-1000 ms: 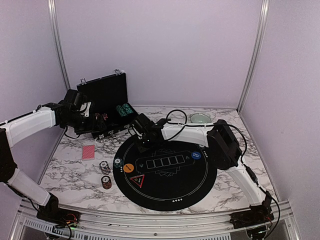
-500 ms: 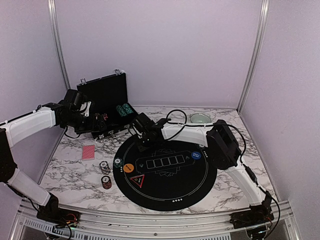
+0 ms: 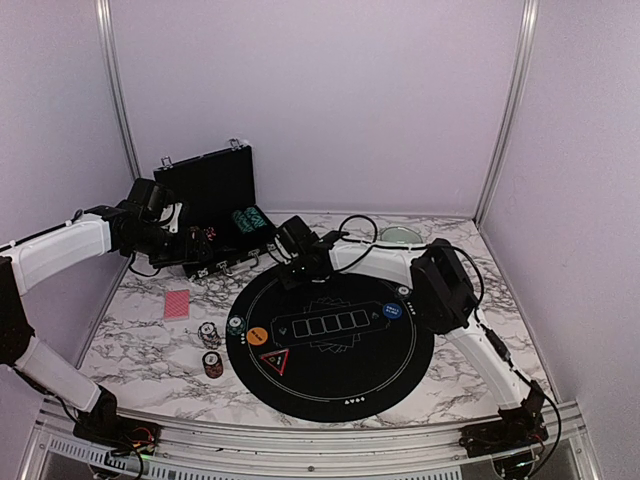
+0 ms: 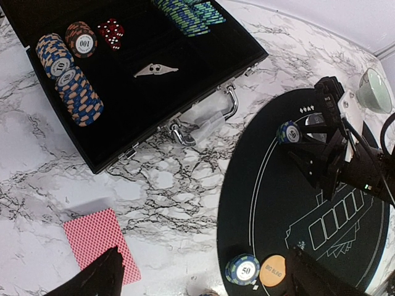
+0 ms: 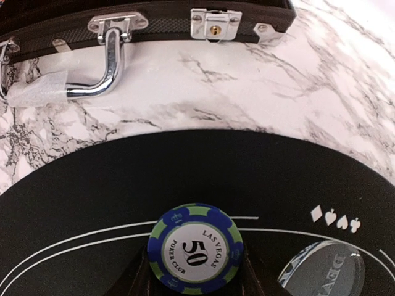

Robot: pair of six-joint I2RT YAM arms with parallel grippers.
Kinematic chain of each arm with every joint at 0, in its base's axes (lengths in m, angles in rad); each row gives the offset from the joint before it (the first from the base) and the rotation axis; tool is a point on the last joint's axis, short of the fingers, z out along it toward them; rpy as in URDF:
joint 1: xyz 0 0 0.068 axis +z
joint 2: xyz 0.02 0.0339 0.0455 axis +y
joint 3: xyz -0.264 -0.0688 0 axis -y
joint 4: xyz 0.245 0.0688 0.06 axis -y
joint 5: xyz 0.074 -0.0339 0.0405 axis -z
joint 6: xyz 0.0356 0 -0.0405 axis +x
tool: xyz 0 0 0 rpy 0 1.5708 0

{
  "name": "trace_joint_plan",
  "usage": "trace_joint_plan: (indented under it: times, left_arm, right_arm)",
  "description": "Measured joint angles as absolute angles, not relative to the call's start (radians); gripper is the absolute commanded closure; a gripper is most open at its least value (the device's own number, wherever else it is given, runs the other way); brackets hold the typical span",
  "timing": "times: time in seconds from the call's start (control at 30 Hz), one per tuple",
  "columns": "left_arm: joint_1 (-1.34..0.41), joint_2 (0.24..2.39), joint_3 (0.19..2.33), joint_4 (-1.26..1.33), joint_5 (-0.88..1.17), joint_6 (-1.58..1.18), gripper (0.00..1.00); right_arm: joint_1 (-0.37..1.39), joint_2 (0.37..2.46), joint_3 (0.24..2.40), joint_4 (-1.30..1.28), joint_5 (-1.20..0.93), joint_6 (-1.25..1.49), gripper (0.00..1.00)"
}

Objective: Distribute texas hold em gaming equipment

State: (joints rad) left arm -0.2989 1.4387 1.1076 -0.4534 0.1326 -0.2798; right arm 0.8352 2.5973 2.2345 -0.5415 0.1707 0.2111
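Observation:
My right gripper [image 5: 195,266] is shut on a blue-and-green "50" poker chip [image 5: 195,248], held just above the far edge of the round black mat [image 3: 330,375]. From above, the right gripper [image 3: 298,266] sits beside the case. A silver dealer disc [image 5: 322,269] lies on the mat just right of the chip. Another "50" chip stack [image 4: 242,269] and an orange disc [image 4: 272,271] rest at the mat's left edge, and a blue disc [image 3: 393,311] at its right. My left gripper [image 4: 207,282] hangs open above the marble, with pinkish-red cards [image 4: 99,240] by its left finger.
The open black case [image 3: 205,200] stands at the back left with rows of chips [image 4: 68,80], green chips [image 3: 247,220] and red dice [image 4: 111,31]. Two chip stacks [image 3: 209,335] [image 3: 212,364] sit left of the mat. A pale green bowl [image 3: 400,236] is at the back.
My right gripper has shifted a little to the right and farther back along the mat's far edge, chip still in it. The left arm has not moved.

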Motion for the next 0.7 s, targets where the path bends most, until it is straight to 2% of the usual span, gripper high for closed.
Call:
trace_joint_plan:
  times: [0.7]
  left_arm:
    - [-0.297,1.439,1.108,-0.453,0.149,-0.280,0.08]
  right_arm:
    - [0.740,2.632,2.275,-0.502,0.173,0.166,0.71]
